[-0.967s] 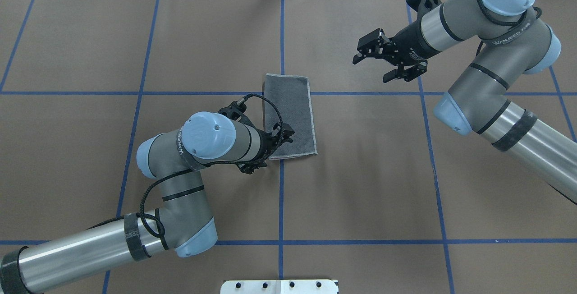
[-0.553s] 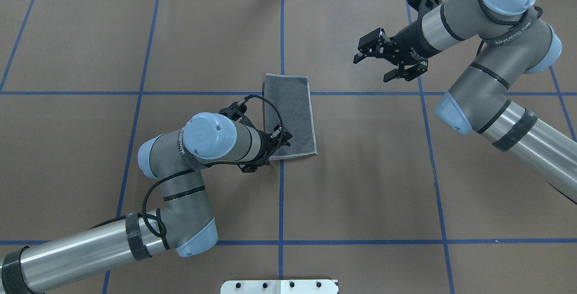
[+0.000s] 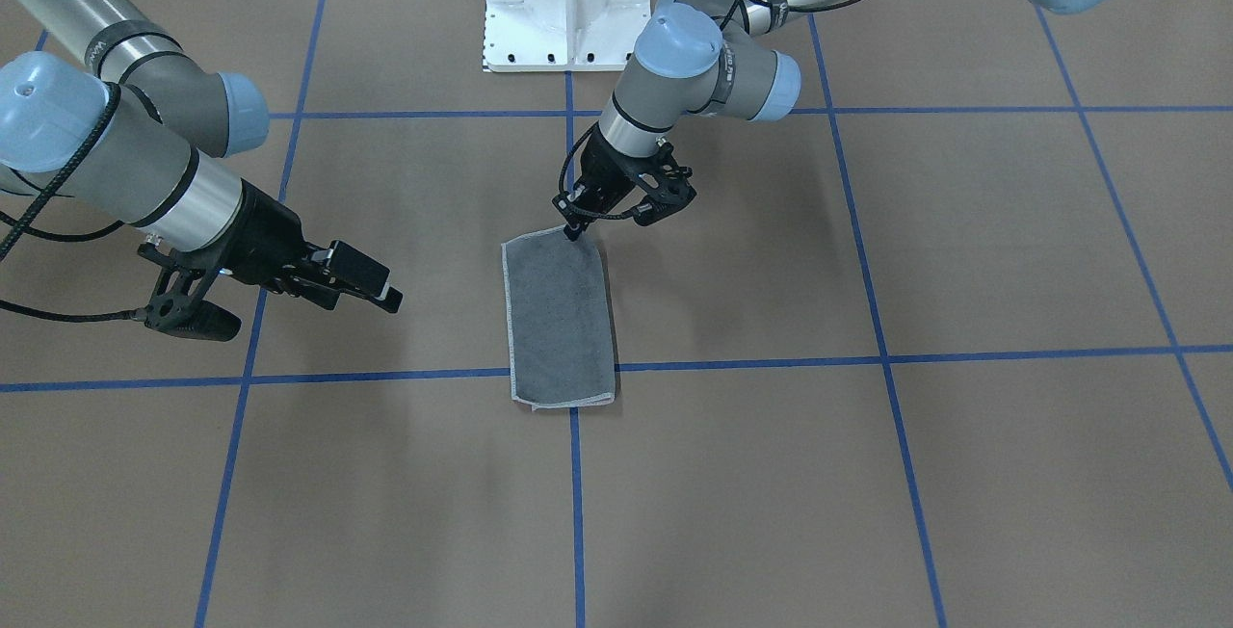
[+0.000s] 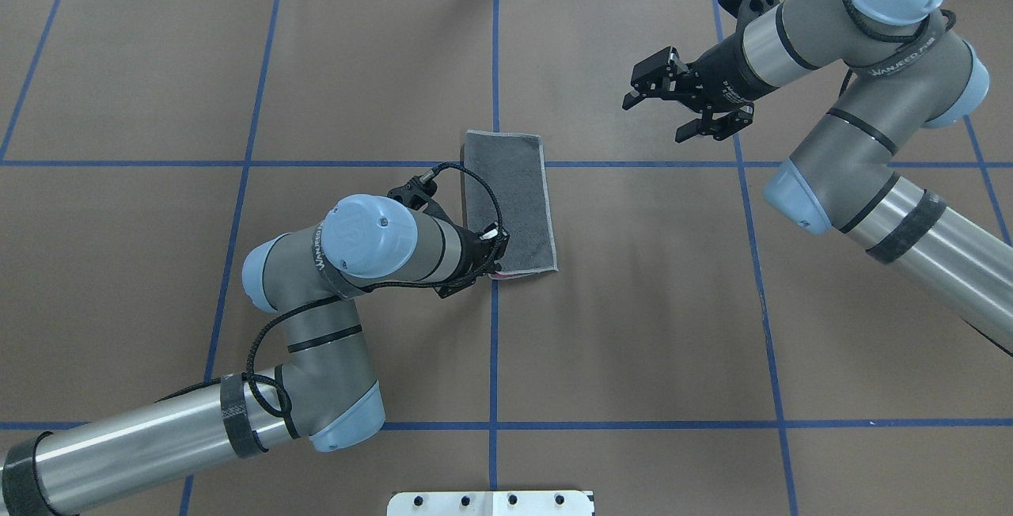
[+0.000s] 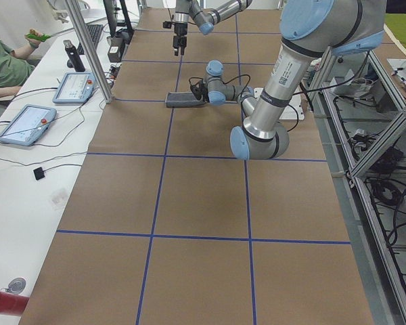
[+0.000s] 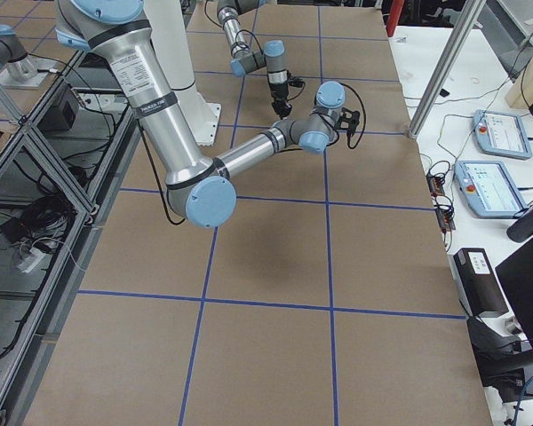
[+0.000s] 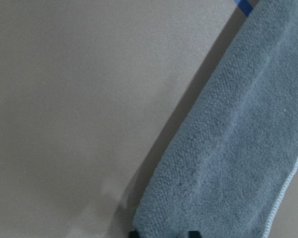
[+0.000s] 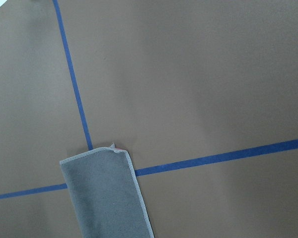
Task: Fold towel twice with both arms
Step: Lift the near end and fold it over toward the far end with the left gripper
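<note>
Towel (image 4: 510, 199), grey face up, is lying as a long strip on the brown table (image 4: 633, 326), which suggests one fold is already done; its near short end is sitting right at the left jaws, while the rest is stretching away ahead of them; the left arm (image 4: 368, 239) is bending low over that end, and the right arm (image 4: 863, 144) is hanging raised off to the side; the right gripper (image 4: 655, 116) is hovering with its jaws spread wide, the strip lying well apart from them, probably so the cloth is staying clear for the other arm; the left gripper (image 4: 479, 264) is angling down onto the near corner, and its fingertips (image 7: 191, 232) appear to be closing on the cloth between them, pinching both layers so they should be travelling together in the second fold; a pink sliver (image 4: 500, 274) is peeking out just beside those jaws, hinting the corner is lifting.
</note>
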Action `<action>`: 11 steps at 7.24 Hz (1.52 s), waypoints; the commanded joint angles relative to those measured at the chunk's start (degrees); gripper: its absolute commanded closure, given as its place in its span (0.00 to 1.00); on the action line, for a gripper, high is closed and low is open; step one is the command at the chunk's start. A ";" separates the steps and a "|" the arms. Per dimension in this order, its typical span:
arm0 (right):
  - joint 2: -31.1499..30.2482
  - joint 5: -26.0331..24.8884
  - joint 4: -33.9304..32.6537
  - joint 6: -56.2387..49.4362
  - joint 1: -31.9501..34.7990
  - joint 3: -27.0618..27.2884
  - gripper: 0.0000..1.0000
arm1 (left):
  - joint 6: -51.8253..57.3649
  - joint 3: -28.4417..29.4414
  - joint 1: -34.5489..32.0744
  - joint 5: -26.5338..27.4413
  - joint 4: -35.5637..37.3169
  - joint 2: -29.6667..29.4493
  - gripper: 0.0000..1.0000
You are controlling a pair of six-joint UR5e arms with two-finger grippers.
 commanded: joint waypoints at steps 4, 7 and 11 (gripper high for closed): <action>-0.18 0.27 0.00 -0.11 0.49 0.08 0.00 | -0.85 -2.11 -5.69 -0.11 0.21 -0.15 1.00; -0.27 0.27 0.00 -0.11 0.49 0.08 0.00 | -2.79 8.85 -8.59 0.06 -0.67 -7.76 1.00; -0.44 0.27 0.00 -0.29 0.40 0.08 0.00 | -2.88 13.98 -12.20 -0.11 -4.54 -9.64 1.00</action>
